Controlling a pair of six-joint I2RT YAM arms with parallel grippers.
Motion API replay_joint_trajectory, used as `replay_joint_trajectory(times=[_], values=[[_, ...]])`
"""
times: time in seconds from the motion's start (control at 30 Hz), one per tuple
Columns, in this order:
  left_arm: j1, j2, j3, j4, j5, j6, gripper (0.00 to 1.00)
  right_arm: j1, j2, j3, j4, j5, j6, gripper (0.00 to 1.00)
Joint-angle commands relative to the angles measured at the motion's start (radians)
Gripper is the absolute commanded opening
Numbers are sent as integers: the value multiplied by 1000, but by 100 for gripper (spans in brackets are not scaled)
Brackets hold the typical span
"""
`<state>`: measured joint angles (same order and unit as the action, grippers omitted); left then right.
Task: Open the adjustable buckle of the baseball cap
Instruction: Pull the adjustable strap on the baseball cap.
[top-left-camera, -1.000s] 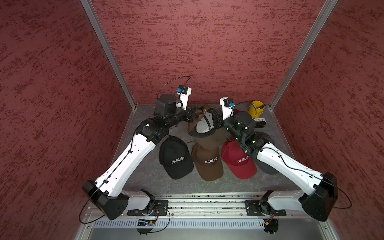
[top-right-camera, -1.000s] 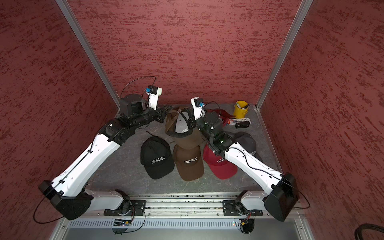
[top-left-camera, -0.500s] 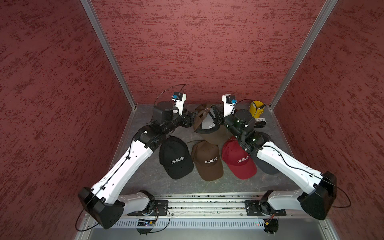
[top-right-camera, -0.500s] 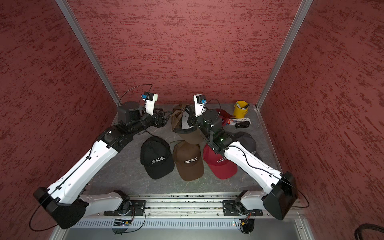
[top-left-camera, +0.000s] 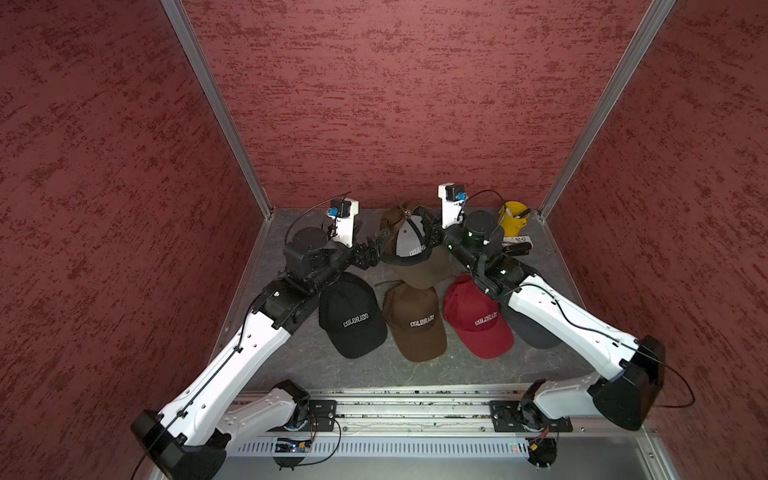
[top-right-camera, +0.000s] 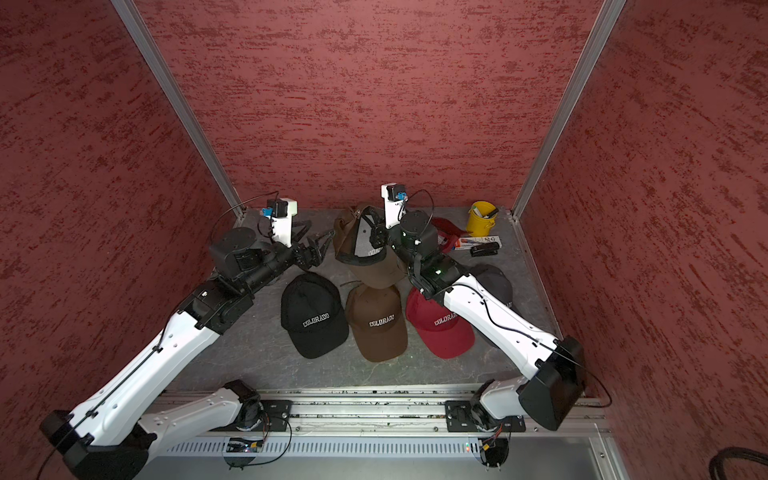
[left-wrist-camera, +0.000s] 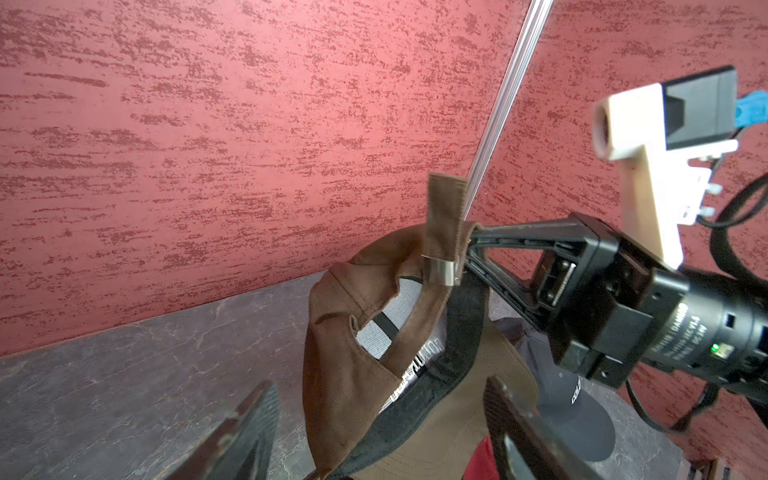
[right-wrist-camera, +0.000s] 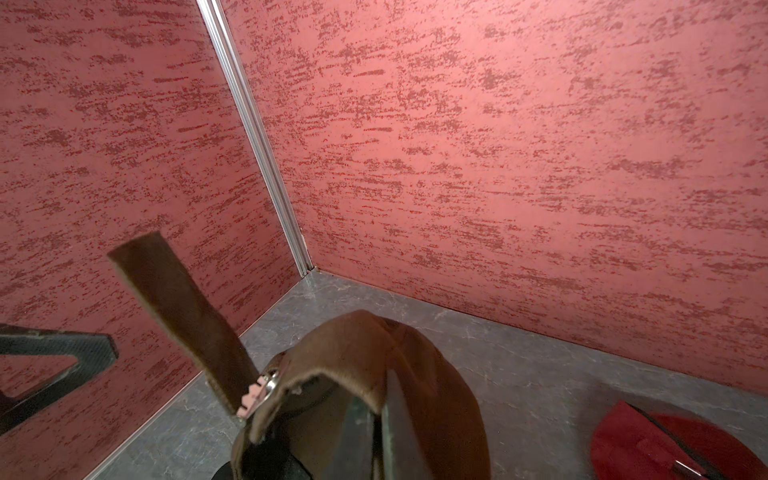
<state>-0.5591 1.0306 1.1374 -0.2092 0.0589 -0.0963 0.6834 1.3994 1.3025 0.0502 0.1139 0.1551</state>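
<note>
ok, right claw (left-wrist-camera: 471, 244) is pinching the back band of the brown cap (top-left-camera: 415, 253) just beside the buckle (left-wrist-camera: 440, 271), jaws pressed together on the cloth; it is holding the cap up at the back middle of the table (top-left-camera: 291, 365), hollow side facing the top cameras, pale mesh lining showing in both top views; brim is hanging down toward the caps below, cannot tell if it is touching them; strap (left-wrist-camera: 444, 208) is running through the silver buckle in the left wrist view, loose end sticking up and away from the band; right wrist view is showing the same loose end slanting up, buckle sitting at its base; left claw (top-right-camera: 321, 235) is sitting spread wide, pinching nothing, just beside the cap's edge on the robot's left; cannot tell from the top views if a fingertip is touching the cloth; left wrist view is showing both its fingers apart with the cap beyond them; three caps are lying in a row nearer the robot, each reading colorado: black cap (top-left-camera: 351, 320) on the left, other brown cap (top-left-camera: 415, 328) in the middle, red cap (top-left-camera: 478, 324) on the right; grey cap (top-right-camera: 494, 276) is lying partly under the right arm (top-left-camera: 561, 320); yellow bucket (top-left-camera: 513, 216) is standing in the back right corner; second red cap (top-right-camera: 446, 232) is lying behind the right arm near it
</note>
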Motion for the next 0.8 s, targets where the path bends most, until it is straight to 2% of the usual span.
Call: replay_joint_trajectory(times=[0.0, 0.17, 0.27, 0.57, 0.7, 0.77], values=[[-37, 6, 2, 37, 16, 87, 79, -5, -1, 38, 0, -40, 18, 0], [-109, 85, 56, 14, -8, 204, 79, -4, 0, 42, 1, -58, 23, 0], [-111, 129, 74, 27, -13, 229, 79, -4, -5, 38, 3, -66, 28, 0], [-110, 223, 112, 42, -120, 294, 77, -4, -37, 9, 18, -95, 29, 0], [-107, 233, 105, 59, -144, 309, 73, -4, -48, 0, 17, -115, 23, 0], [-105, 238, 104, 57, -143, 315, 68, -5, -51, -3, 14, -116, 22, 0]])
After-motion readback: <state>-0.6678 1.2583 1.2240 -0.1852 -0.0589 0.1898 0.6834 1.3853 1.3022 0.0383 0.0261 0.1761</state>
